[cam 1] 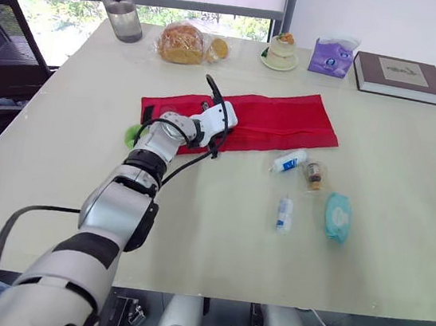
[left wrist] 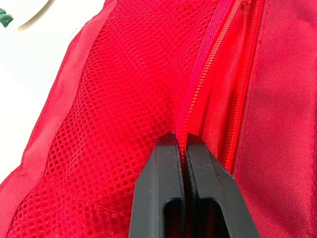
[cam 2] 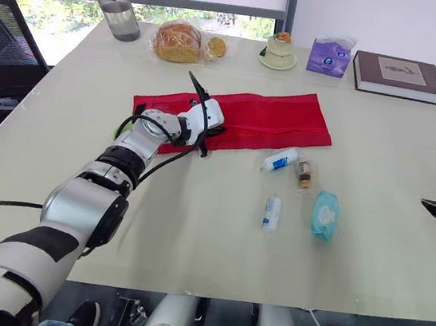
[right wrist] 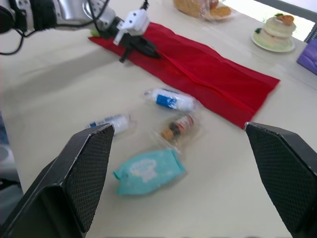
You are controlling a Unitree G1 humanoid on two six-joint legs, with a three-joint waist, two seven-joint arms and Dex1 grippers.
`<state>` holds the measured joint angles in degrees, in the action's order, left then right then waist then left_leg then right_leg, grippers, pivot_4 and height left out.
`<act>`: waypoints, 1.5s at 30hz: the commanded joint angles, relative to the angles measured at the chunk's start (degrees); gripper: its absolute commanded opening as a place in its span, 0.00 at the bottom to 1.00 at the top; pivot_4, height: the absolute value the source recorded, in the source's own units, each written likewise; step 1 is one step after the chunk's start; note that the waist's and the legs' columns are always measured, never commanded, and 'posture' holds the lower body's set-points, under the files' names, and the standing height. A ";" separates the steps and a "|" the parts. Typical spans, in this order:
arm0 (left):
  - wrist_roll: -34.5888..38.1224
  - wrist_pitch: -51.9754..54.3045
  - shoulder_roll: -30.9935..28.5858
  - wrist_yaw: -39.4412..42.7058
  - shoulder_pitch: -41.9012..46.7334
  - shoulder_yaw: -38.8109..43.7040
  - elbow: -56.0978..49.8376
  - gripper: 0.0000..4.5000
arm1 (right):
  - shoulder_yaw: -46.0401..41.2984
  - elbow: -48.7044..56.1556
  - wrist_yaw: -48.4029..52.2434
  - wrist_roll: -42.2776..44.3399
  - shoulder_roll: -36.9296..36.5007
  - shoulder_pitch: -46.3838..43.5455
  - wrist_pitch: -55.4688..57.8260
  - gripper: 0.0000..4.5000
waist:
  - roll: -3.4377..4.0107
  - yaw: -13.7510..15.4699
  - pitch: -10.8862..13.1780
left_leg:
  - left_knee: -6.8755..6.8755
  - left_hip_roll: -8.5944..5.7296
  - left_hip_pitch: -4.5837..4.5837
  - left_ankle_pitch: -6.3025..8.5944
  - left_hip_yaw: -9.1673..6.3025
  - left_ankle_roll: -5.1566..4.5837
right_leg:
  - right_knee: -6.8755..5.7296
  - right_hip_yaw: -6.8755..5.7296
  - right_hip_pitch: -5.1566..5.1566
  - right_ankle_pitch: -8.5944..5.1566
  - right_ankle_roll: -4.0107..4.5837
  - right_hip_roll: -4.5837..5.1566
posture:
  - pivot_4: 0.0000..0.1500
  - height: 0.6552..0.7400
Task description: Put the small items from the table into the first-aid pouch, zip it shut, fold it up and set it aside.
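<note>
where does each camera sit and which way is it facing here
Left eye view: on the head, facing forward and down over the table; left arm reaches the red pouch.
Right eye view: beside it, same scene; right claw at the right edge.
Left wrist view: on that wrist, along the left claw, shut on the pouch's zipper seam.
Right wrist view: on that wrist, through the open right claw at the wipes pack and pouch.
Shared: right wrist and eye views show the pouch and left claw.
</note>
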<state>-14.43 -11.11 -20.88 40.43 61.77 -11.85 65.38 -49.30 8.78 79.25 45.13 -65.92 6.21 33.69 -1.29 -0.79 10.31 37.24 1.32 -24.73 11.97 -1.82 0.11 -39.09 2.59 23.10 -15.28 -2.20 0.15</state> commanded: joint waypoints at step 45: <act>0.83 0.75 1.69 -0.35 -0.92 0.56 -4.46 0.02 | 66.97 -46.79 -1.14 -47.53 28.12 -66.30 -47.00 1.00 | 0.14 -0.81 0.02 | 0.14 -0.05 -0.01 -0.02 0.06 -0.01 | 0.00 0.08 0.04 0.22 -0.22 0.06 | 1.00 1.00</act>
<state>-14.32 -10.34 -18.86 40.19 60.60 -11.76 63.09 18.02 -37.46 79.19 -1.29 -37.32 -58.75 -11.52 -1.14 -1.61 10.33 37.37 1.27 -24.75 11.95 -1.76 0.11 -39.16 2.68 23.17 -15.05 -2.40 0.22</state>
